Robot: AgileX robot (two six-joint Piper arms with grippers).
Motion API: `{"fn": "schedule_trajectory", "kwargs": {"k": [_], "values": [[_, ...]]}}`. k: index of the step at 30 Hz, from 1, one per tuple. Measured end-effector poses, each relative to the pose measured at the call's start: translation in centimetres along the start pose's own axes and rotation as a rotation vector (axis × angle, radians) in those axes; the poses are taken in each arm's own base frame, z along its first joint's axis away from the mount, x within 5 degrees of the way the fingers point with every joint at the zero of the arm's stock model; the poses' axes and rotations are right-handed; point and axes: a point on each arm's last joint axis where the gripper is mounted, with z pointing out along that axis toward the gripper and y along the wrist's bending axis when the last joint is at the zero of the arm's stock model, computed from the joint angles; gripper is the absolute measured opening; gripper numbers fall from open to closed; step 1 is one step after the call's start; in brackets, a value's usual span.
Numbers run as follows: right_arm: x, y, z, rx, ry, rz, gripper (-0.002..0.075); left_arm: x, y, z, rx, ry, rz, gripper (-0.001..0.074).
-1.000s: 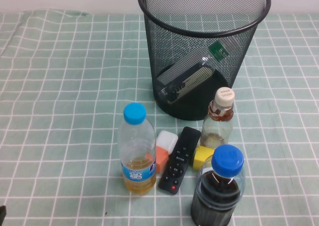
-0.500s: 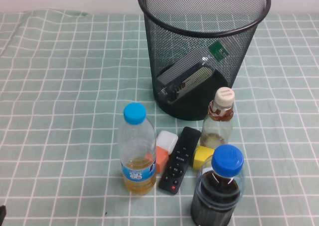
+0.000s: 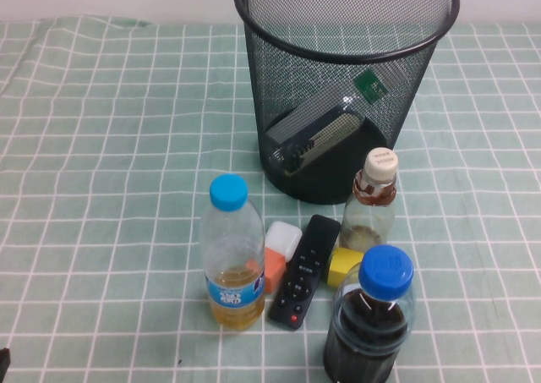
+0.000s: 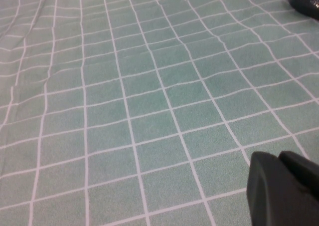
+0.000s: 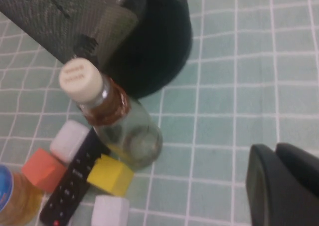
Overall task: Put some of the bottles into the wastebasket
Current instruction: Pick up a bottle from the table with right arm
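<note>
1. High view: wastebasket (image 3: 342,87) stood at the back and held one squarish bottle (image 3: 314,135), lying slanted. The cream-capped bottle (image 3: 370,204) stood upright just in front. Only a sliver of the left arm showed.
2. Left wrist view: left gripper (image 4: 281,188) was closed and empty over bare cloth, partly cut off.
3. Right wrist view: right gripper (image 5: 284,186) was closed and empty beside the cream-capped bottle (image 5: 112,118). It should open wide and grasp below the neck.

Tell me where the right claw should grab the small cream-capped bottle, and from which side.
Grip the cream-capped bottle at its narrow brownish neck, just under the cap. It stands upright, so a level approach from its open right side probably suits: the yellow block and remote crowd its left, the wastebasket stands behind. The right claw, shut, hangs to its right; the left claw, shut, is parked far left.
</note>
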Motion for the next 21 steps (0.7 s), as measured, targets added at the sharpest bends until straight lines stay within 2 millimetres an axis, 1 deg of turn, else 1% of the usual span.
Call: {"fn": "schedule_trajectory", "kwargs": {"k": [2, 5, 7, 9, 12, 14, 16, 17, 19, 21], "values": [[-0.5, 1.1, 1.2, -0.003, -0.049, -0.070, -0.0001, 0.0, 0.0, 0.0, 0.000, 0.000, 0.000, -0.0003], [-0.7, 3.8, 2.4, -0.049, -0.141, -0.218, -0.0001, 0.0, 0.0, 0.0, 0.000, 0.000, 0.000, -0.0003], [-0.2, 5.6, 3.0, -0.090, -0.198, -0.303, 0.0011, 0.0, 0.0, 0.0, 0.000, 0.000, 0.000, -0.0003], [0.4, 6.8, 3.2, -0.115, -0.274, -0.350, 0.0051, 0.0, 0.0, 0.0, 0.000, 0.000, 0.000, -0.0003], [1.3, 7.7, 3.2, -0.126, -0.385, -0.371, 0.0185, 0.0, 0.0, 0.0, 0.000, 0.000, 0.000, -0.0003], [2.0, 7.6, 3.2, -0.116, -0.435, -0.353, 0.0311, 0.0, 0.0, 0.0, 0.000, 0.000, 0.000, -0.0003], [2.6, 7.4, 3.4, -0.116, -0.447, -0.301, 0.0413, 0.0, 0.0, 0.0, 0.000, 0.000, 0.000, -0.0003], [2.8, 7.3, 3.7, -0.121, -0.436, -0.271, 0.0450, 0.0, 0.0, 0.0, 0.000, 0.000, 0.000, -0.0003], [3.1, 7.3, 4.3, -0.126, -0.412, -0.220, 0.0472, 0.0, 0.0, 0.0, 0.000, 0.000, 0.000, -0.0003], [3.0, 7.4, 5.1, -0.125, -0.395, -0.170, 0.0472, 0.0, 0.0, 0.0, 0.000, 0.000, 0.000, -0.0003]]}}
